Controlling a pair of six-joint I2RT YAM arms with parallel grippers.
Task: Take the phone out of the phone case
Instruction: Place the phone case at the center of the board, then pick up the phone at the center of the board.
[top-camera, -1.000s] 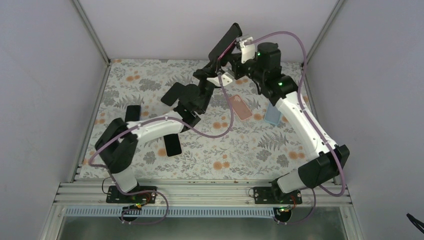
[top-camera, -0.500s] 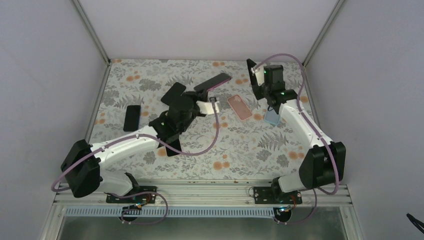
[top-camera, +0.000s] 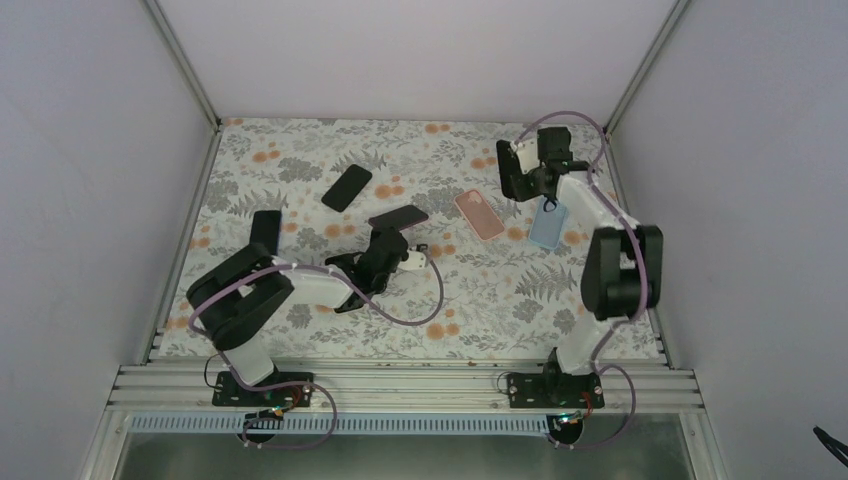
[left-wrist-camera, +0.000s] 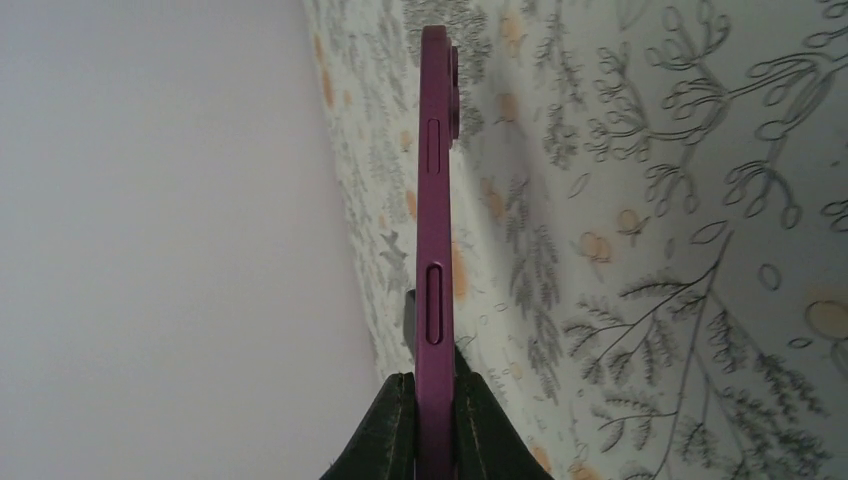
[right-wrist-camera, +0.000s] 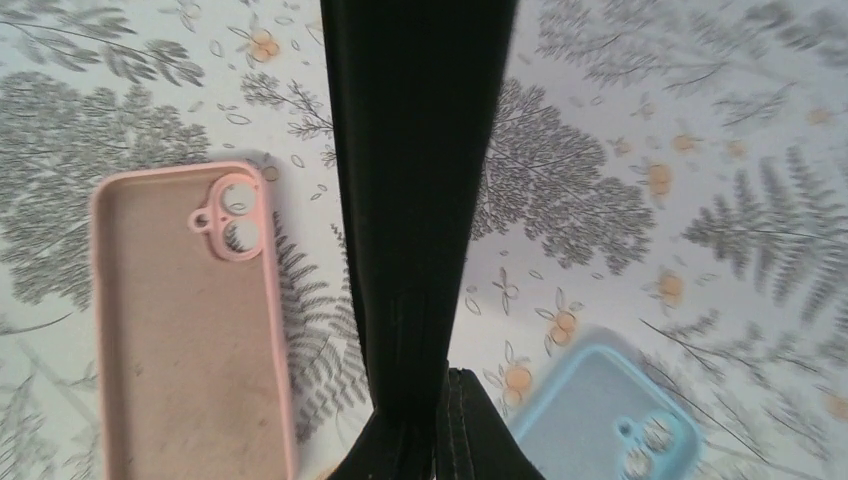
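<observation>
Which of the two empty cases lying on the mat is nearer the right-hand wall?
The light blue case. The pink case is the same shape and also lies hollow side up, but it sits further left, away from that wall.

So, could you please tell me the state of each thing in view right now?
purple phone: out of its case, clamped in the left gripper.
black case: off the phone, pinched in the right gripper.
pink case: empty, open side up on the table.
blue case: empty, open side up on the table.
far black phone: lying flat, untouched.
left black phone: lying flat, untouched.
</observation>
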